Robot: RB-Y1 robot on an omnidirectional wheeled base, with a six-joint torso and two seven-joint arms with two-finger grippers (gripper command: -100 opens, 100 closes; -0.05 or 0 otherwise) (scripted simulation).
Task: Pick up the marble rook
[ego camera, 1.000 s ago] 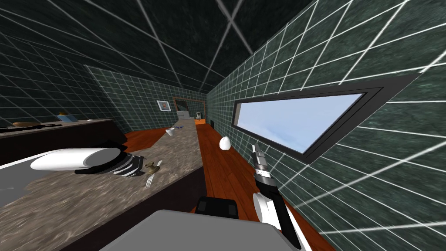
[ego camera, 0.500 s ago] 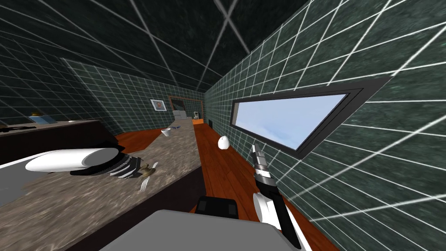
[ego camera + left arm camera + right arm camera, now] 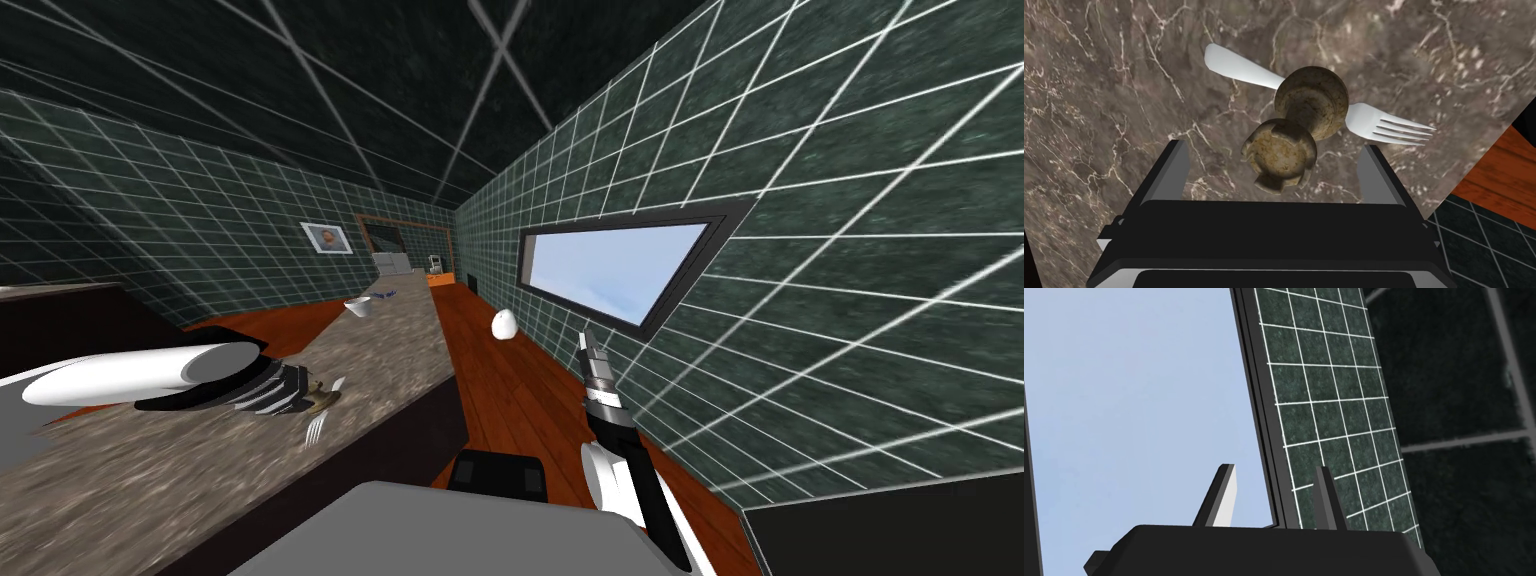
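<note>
The rook (image 3: 1280, 159), brownish mottled stone with a notched top, stands on a brown marbled counter (image 3: 1099, 100), its round base (image 3: 1314, 100) resting over a white fork (image 3: 1384, 125). My left gripper (image 3: 1274, 167) is open and hangs over it, one finger (image 3: 1174, 165) on each side of the rook's top, neither touching it. In the head view the left gripper (image 3: 300, 392) reaches across the counter (image 3: 400, 340) to the rook (image 3: 322, 397) near the counter's edge. My right gripper (image 3: 588, 345) is held up by the tiled wall, open by a narrow gap and empty.
The fork (image 3: 318, 425) lies by the counter's edge. A white cup (image 3: 358, 306) stands farther along the counter. A white egg-shaped thing (image 3: 504, 322) sits on the wooden floor (image 3: 500, 390) between counter and wall. A black area (image 3: 900, 530) lies at the lower right.
My head view has swung, so the counter, window and far wall slid leftward and a black area came in at the lower right. The left gripper stays at the rook.
</note>
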